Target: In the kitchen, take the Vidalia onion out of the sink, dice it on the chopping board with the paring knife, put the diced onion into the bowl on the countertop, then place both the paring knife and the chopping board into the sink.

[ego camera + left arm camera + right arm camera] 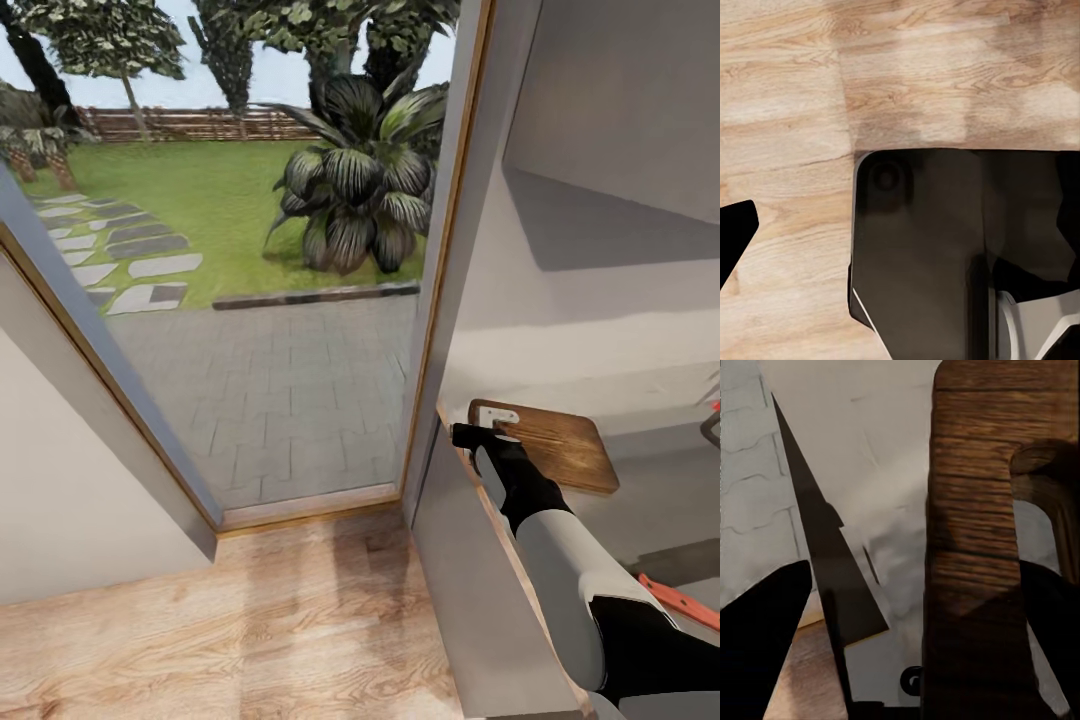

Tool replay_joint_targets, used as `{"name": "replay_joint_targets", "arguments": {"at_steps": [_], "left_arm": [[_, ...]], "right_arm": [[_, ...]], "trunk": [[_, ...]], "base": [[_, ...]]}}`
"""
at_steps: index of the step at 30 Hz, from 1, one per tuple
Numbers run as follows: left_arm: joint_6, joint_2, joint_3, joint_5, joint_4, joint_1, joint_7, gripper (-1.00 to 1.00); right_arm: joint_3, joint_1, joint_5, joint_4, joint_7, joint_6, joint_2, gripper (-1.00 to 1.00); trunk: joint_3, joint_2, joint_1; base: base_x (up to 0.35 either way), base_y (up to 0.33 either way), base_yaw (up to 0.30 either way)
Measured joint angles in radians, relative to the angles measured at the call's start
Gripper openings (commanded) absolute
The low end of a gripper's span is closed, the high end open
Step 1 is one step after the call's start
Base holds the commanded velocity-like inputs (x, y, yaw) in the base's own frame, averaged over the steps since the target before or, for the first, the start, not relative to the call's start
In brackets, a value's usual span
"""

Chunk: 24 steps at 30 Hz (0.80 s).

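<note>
Chopping board (560, 445), dark brown wood, rectangular with rounded corners, lying flat on the long smooth grey countertop (650, 520), so not yet in the sink. Serves as landmark below.

To the left of the board, beyond the counter's end: tall glass garden door (260, 300), with pale wooden plank floor (250, 630) in front of it.

Nearer the robot than the board, off its right corner: slim orange-red handle of the paring knife (680, 603), cut by the picture's edge. Cannot tell whether lying on the worktop or already lower, in a basin.

At the board's near left corner: black right gripper (480, 435), reaching in along the counter's edge. Seen through the right wrist view, jaws spread, the board (975, 547) standing between them, closer to one finger, a clear gap to the other; not clamped.

Away from the board, hanging over the floor: left gripper, one black fingertip (735, 240) in sight, jaws spread wide.

Judged as late in the task: taking up the board for the sink seems the step in hand. Nothing here to settle dicing, filling of the bowl, or the knife's delivery.
</note>
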Motion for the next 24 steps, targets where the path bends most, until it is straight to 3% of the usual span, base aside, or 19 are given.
{"name": "replay_joint_targets", "arguments": {"at_steps": [24], "left_arm": [[0.0, 0.0, 0.0, 0.0, 0.001, 0.0, 0.0, 1.0]], "right_arm": [[-0.001, 0.0, 0.002, -0.001, -0.002, -0.001, 0.0, -1.0]], "trunk": [[0.0, 0.0, 0.0]], "base": [[0.0, 0.0, 0.0]]}}
